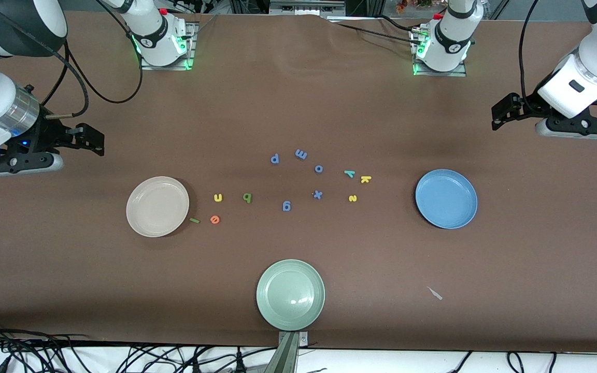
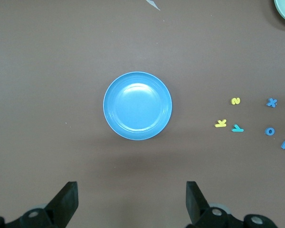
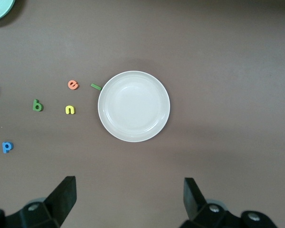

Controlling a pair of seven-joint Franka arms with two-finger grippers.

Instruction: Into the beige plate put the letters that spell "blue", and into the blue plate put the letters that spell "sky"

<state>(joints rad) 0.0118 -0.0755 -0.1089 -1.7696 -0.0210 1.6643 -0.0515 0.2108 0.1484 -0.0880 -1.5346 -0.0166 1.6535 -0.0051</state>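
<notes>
- Nothing is sorted yet: my beige plate (image 1: 157,206) and blue plate (image 1: 446,198) are both empty.
- The b (image 1: 247,197), l (image 1: 194,220), u (image 1: 218,197) and e (image 1: 215,219) lie beside the beige plate.
- The s (image 1: 352,198), k (image 1: 365,179) and y (image 1: 350,173) lie near the blue plate.
- My left gripper (image 2: 132,199) and right gripper (image 3: 129,197) hang open and empty, one over each end of the table.

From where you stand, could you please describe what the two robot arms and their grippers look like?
Both arms are glossy white with black joint bands and silver wrist rings, and black cables trail from them. Their bases glow green. The left gripper and right gripper are black, each with two flat, wedge-shaped fingers.
</notes>
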